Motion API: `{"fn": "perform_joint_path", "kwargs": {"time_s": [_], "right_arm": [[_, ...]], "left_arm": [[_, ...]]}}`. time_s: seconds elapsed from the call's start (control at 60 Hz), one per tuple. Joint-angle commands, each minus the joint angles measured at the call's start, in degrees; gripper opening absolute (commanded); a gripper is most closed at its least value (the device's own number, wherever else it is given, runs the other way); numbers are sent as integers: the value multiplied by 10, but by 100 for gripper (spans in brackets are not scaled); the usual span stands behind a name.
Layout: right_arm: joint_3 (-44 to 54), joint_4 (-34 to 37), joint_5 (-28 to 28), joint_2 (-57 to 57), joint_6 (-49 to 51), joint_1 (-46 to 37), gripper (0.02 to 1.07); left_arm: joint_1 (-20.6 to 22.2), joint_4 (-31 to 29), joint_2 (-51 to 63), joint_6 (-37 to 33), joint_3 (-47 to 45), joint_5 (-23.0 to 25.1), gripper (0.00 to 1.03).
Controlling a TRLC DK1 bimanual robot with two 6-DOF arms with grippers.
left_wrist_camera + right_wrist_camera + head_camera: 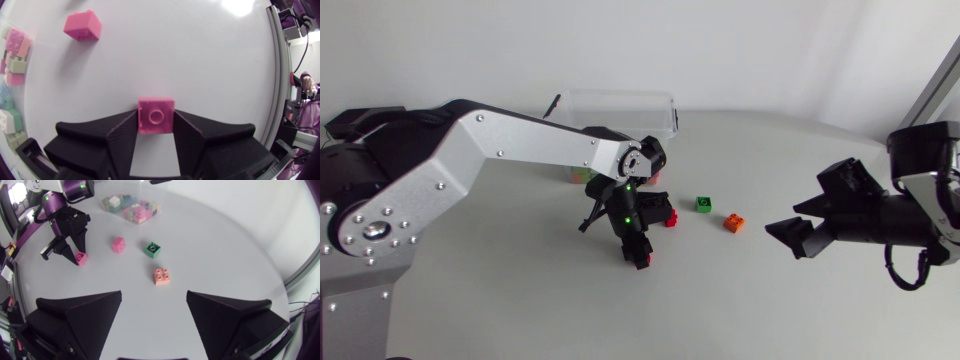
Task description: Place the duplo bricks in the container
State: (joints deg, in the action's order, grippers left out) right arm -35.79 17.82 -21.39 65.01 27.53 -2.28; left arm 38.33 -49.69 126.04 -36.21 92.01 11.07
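My left gripper (pixel 639 256) points down at the table's middle, shut on a small red 2x2 brick (pixel 156 116) that sits on the table; both fingers press its sides. A second red brick (pixel 670 217) lies just behind it, with a green brick (pixel 703 204) and an orange brick (pixel 733 222) further right. The clear container (pixel 620 110) stands at the back and holds several bricks (pixel 132 209). My right gripper (pixel 790 236) hovers at the right, open and empty, facing the orange brick (pixel 161 276).
The left arm's silver link (pixel 520 145) crosses in front of the container's left part. Bare tabletop (pixel 720 300) stretches in front of the bricks and between the two grippers.
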Motion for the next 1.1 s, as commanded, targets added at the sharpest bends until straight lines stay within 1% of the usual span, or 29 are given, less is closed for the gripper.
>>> {"fn": "perform_joint_path", "kwargs": {"time_s": [0.0,0.25,0.35,0.45,0.517,0.55,0.7,0.767,0.833,1.0,1.033,1.083], "right_arm": [[-20,-10,1,47,13,16,96],[-90,-28,2,195,17,36,96],[-114,-37,5,250,21,44,96],[-136,-45,19,303,33,51,96],[-150,-51,22,332,38,51,95],[-156,-52,23,346,43,51,92],[-181,-64,33,390,47,51,91],[-191,-66,35,407,51,51,91],[-203,-66,38,422,52,52,91],[-219,-64,39,443,53,59,74],[-220,-62,39,445,53,61,69],[-220,-62,40,445,53,64,59]], "left_arm": [[-5,-14,4,3,3,-8,31],[-19,-42,-69,5,9,-3,31],[-24,-44,-104,10,13,2,31],[-33,-44,-135,18,29,4,31],[-42,-44,-147,25,46,11,31],[-48,-44,-152,25,56,18,31],[-75,-39,-164,33,92,51,31],[-86,-32,-164,40,105,69,31],[-98,-11,-165,52,110,71,31],[-124,37,-165,82,114,85,31],[-127,47,-164,89,114,86,32],[-133,62,-164,98,114,86,32]]}}
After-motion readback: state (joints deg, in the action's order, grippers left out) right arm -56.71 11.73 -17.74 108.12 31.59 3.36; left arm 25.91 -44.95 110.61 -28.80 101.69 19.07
